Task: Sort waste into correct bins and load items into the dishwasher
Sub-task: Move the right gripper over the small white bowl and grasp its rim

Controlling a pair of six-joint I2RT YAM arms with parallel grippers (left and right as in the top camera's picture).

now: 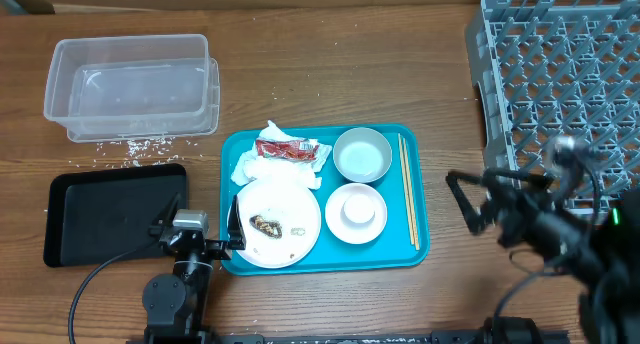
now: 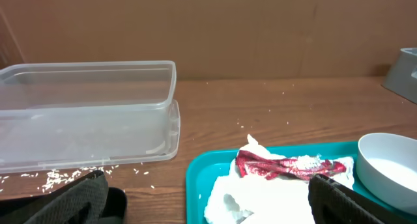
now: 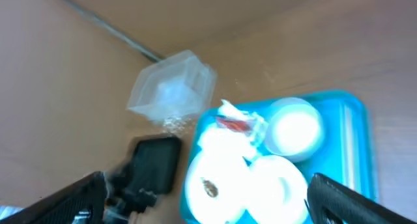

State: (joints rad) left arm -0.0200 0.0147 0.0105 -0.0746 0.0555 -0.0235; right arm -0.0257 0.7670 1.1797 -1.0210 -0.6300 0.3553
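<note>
The crumpled white napkin with a red wrapper [image 1: 282,152] lies at the back left of the teal tray [image 1: 420,252], and also shows in the left wrist view [image 2: 280,168]. The white plate [image 1: 285,206] holds a brown lump [image 1: 265,224] and a little rice. Two white bowls [image 1: 362,154] [image 1: 356,210] and the chopsticks [image 1: 408,189] lie to its right. My left gripper [image 1: 200,210] [image 2: 208,208] is open and empty at the tray's left edge. My right gripper [image 1: 462,202] [image 3: 208,201] is open and empty, right of the tray. The clear tub [image 1: 130,84] and black tray [image 1: 110,219] are at the left.
The grey dish rack [image 1: 560,74] fills the back right corner, close behind my right arm. Loose rice grains [image 1: 130,144] are scattered on the wood in front of the clear tub. The right wrist view is blurred.
</note>
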